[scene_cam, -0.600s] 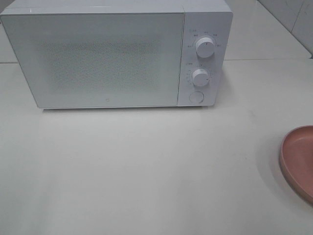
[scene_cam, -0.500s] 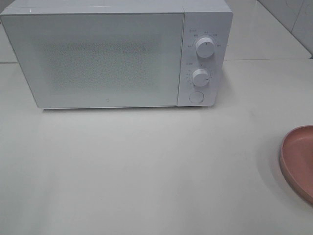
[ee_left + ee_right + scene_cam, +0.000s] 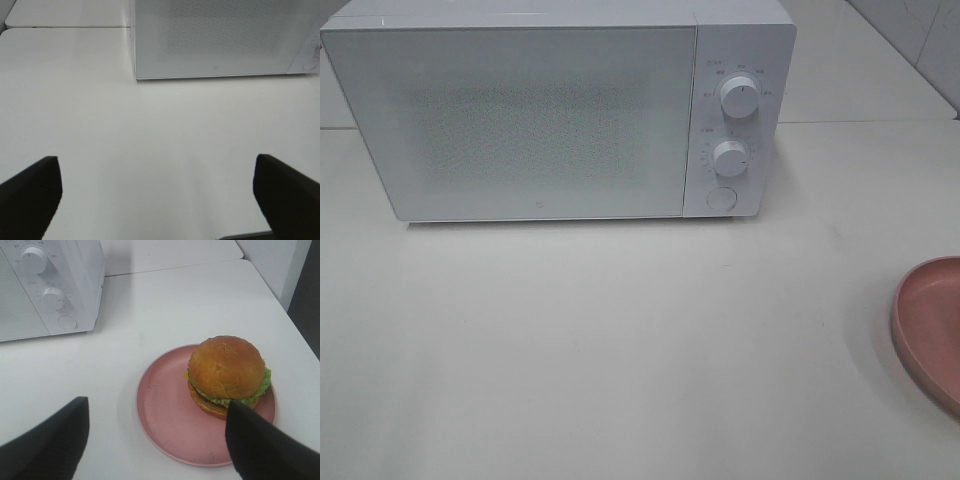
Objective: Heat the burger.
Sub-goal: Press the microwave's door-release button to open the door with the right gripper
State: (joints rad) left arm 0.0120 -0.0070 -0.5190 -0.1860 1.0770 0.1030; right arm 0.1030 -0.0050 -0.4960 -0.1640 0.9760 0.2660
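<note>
Glossy burger [image 3: 226, 367], matt pink plate [image 3: 165, 410], smooth table [image 3: 620, 350]

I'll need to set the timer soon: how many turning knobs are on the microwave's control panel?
2. The upper knob sits near the top of the panel, the lower knob directly beneath it. The flat round button below both is not a knob.

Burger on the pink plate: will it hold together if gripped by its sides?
The round golden-brown bun burger is stacked in layers with green lettuce sticking out, so a side squeeze may shift them. Its domed top looks soft, likely to dent. It sits off-centre near the round pink plate's rim, so a push could slide it off.
</note>
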